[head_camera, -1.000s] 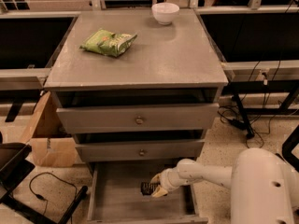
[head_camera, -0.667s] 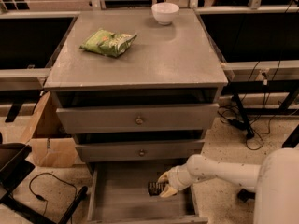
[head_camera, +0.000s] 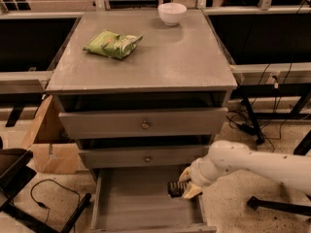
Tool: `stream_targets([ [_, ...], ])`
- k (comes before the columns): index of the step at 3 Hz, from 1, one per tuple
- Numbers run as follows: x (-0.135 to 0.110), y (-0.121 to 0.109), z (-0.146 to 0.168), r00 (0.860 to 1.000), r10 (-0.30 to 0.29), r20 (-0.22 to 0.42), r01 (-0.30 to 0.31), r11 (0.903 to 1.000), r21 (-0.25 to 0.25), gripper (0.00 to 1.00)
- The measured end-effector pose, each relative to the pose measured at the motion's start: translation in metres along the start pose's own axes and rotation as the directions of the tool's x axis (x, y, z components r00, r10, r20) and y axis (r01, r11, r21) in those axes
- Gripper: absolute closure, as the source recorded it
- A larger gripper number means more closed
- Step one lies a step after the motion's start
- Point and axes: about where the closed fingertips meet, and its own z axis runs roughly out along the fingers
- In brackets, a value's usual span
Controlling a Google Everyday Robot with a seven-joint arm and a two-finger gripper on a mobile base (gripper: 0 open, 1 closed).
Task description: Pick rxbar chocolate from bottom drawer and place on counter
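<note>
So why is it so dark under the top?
In the camera view the counter shades the gaps above the upper drawers; its top has a soft sheen; the gripper, holding the rxbar chocolate over the bottom drawer, is in dimmer light.

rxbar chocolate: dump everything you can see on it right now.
The rxbar chocolate is a small, flat, near-black wrapped bar with rows of pale lettering. It sits between the pale fingers of the end effector, which is closed on its right end. It is over the right side of the open bottom drawer. Whether it touches the drawer floor is unclear.
</note>
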Motion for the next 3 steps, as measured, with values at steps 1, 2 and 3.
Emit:
stream_targets([
  [1, -0.007, -0.036, -0.092, 0.997, 0.007, -0.079, -0.005, 0.9996, 0.028, 1.00],
  [2, -0.016, -0.068, -0.174, 0.993, 0.021, -0.119, -0.016, 0.9988, 0.047, 1.00],
  [3, -0.019, -0.067, -0.179, 0.993, 0.024, -0.114, -0.017, 0.9981, 0.060, 1.00],
])
